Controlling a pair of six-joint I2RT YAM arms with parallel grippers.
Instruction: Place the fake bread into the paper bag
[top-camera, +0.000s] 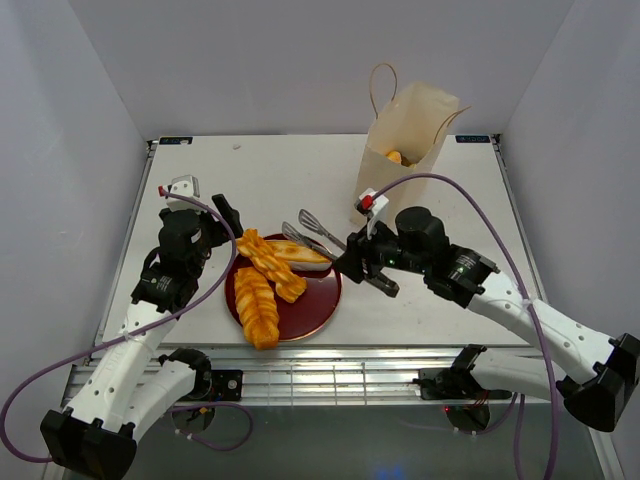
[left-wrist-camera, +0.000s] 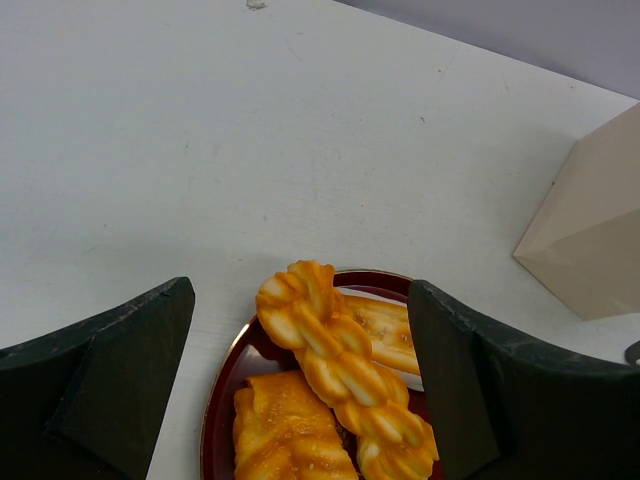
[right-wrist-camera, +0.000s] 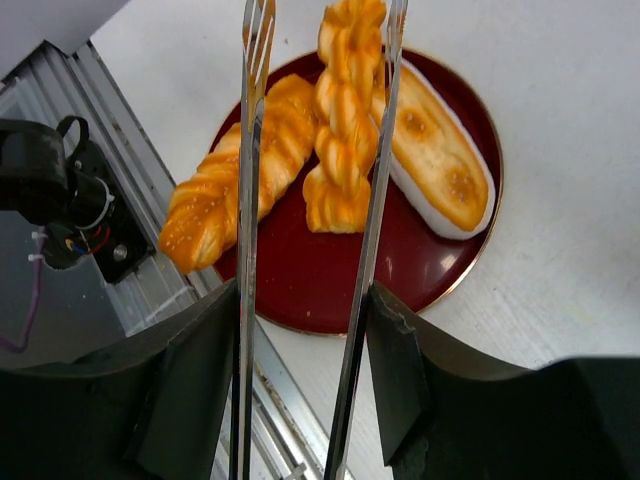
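Listing, largest item first.

1. Table (top-camera: 250, 170): white work surface carrying everything below.
2. Paper bag (top-camera: 420, 125): cream-tan, upright at the far right, only a little apart from the plate. Its mouth is open upward, presumably so pieces can be dropped in from above.
3. Plate (top-camera: 318, 302): dark red, round, near the front edge between the two arms. It serves as the stock tray for the fake bread.
4. Right gripper (right-wrist-camera: 300, 350): fingers partly closed, one against each arm of the metal tongs (right-wrist-camera: 250, 200). It holds the tool while leaving its arms spread. The tongs reach out over the plate, their arms passing either side of the middle loaf. This looks like lining up for a pinch, but contact cannot be told.
5. Left gripper (top-camera: 226, 222): jaws wide apart and empty, hovering by the plate's left rim, apparently on standby.
6. Fake bread, on the plate: outer braided loaf (top-camera: 258, 305), middle braided loaf (top-camera: 272, 262) and pale long roll (top-camera: 300, 252), lying side by side.
7. Fake bread, bagged: one orange piece (top-camera: 396, 156), showing inside the bag's mouth.
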